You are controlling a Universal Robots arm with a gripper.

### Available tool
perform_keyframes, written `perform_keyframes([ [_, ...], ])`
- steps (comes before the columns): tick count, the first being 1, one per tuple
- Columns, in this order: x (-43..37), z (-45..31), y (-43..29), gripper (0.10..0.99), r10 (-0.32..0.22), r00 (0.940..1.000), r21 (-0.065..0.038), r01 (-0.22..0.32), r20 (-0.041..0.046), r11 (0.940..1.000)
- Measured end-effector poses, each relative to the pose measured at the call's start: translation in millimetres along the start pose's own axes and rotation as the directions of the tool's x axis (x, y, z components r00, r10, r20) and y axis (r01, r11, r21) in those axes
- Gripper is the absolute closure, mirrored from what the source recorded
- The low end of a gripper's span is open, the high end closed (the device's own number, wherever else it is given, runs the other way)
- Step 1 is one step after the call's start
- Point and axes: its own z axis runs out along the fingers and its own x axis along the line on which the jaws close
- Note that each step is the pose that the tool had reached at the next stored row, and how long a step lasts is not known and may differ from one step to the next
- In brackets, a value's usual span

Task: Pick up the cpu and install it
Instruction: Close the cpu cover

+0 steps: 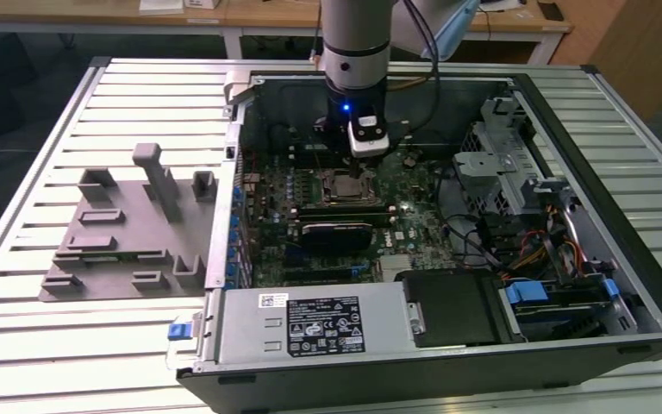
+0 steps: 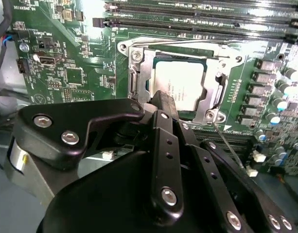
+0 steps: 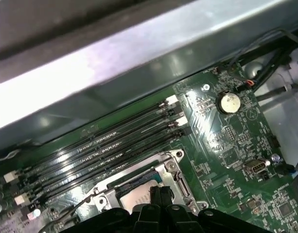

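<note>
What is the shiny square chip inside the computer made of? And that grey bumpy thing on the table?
The cpu has a top that looks like metal: it is silvery and smooth and reflects the light brightly. The fixture tray is probably plastic: it is one dull, even grey, with blocky raised shapes and no shine.

A grey fixture tray (image 1: 113, 250) lies on the slatted table (image 1: 78, 362) beside the open computer case (image 1: 423, 379).

Bright, even light falls on the worktop (image 1: 32, 345); inside the case (image 1: 446, 381) it is dimmer. Glare whitens the cpu (image 2: 180, 82) in the second wrist view and the case wall (image 3: 139, 53) in the first wrist view.
</note>
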Motion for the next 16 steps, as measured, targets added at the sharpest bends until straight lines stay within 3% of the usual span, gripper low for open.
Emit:
perform_keyframes([
  [8, 9.7, -0.4, -4.9, 0.980, -0.026, 0.9996, 0.021, 0.026, 0.0099, 0.9994],
  [16, 10.4, 2.7, -6.6, 0.980, -0.105, 0.9944, 0.015, 0.105, 0.0048, 0.9943],
])
